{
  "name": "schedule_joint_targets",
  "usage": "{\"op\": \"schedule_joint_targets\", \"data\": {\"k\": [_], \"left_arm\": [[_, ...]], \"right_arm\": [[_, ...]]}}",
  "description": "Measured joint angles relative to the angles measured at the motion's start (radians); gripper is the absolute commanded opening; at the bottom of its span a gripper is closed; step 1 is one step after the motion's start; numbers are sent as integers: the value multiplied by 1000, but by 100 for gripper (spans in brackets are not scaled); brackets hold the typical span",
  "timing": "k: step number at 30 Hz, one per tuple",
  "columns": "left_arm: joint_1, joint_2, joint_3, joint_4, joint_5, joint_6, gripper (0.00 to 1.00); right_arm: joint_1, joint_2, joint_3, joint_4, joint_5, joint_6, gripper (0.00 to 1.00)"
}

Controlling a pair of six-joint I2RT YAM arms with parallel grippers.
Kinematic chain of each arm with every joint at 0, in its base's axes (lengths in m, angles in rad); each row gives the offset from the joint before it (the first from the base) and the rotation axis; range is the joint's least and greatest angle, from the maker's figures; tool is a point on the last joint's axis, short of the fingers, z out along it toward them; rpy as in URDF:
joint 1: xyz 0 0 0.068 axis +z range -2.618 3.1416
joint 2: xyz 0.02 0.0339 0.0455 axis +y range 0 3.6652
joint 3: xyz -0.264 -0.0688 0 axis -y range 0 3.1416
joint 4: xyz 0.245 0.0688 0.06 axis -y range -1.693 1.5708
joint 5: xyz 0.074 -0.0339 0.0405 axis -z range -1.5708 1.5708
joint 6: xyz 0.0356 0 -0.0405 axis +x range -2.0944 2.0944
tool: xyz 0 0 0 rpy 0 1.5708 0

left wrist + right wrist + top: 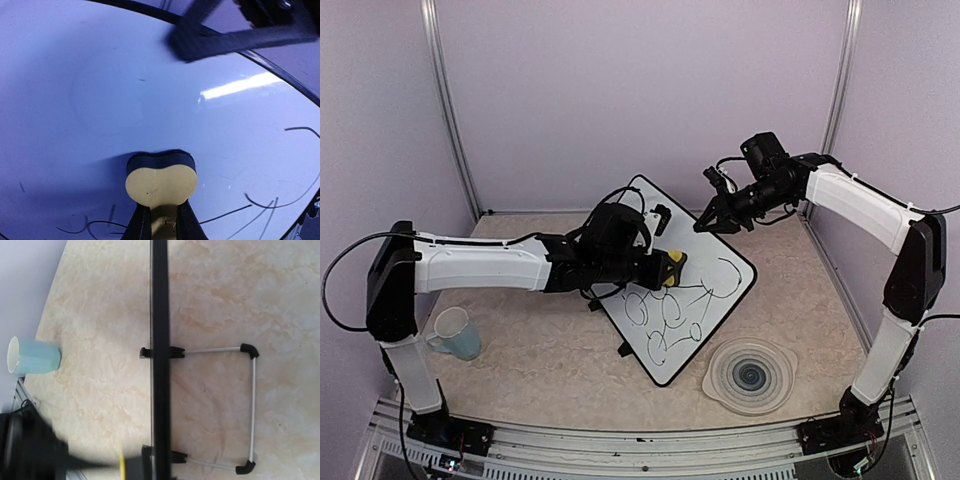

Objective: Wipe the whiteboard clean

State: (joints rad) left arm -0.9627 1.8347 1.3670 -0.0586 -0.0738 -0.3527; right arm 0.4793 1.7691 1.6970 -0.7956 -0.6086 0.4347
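While clamped on eraser (161, 182), left end effector (161, 225) mid whiteboard (715, 300); right end effector (718, 222) at rim, grip unclear.

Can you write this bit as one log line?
left gripper: shut on eraser; eraser: on whiteboard; marks: some remain; right gripper: at whiteboard's far edge

Plain pale lilac panels close the scene on three sides: the far wall (620, 90), the left wall (370, 130) and the right wall (920, 110). A slim metal post stands in each far corner, the left post (450, 110) leaning slightly in the top view and the right post (840, 80) likewise. The table (540, 350) has a matt beige top with marble-like veining. A grey metal rail (650, 440) runs along its near edge. The light is soft and even, with faint shadows.
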Motion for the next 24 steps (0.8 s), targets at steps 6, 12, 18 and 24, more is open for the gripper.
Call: {"op": "schedule_joint_targets", "data": {"k": [6,12,18,24], "left_arm": [[-44,-2,-12,39,57,-38,0],[68,-51,-192,117,43,-182,0],[148,-51,-257,127,12,-252,0],[124,-38,-235,133,1,-223,0]], "right_arm": [[-4,0,-5,5,-5,-7,0],[-8,0,-6,6,-8,-8,0],[-10,-6,-23,24,-13,0,0],[-15,-27,-51,39,-10,6,0]]}}
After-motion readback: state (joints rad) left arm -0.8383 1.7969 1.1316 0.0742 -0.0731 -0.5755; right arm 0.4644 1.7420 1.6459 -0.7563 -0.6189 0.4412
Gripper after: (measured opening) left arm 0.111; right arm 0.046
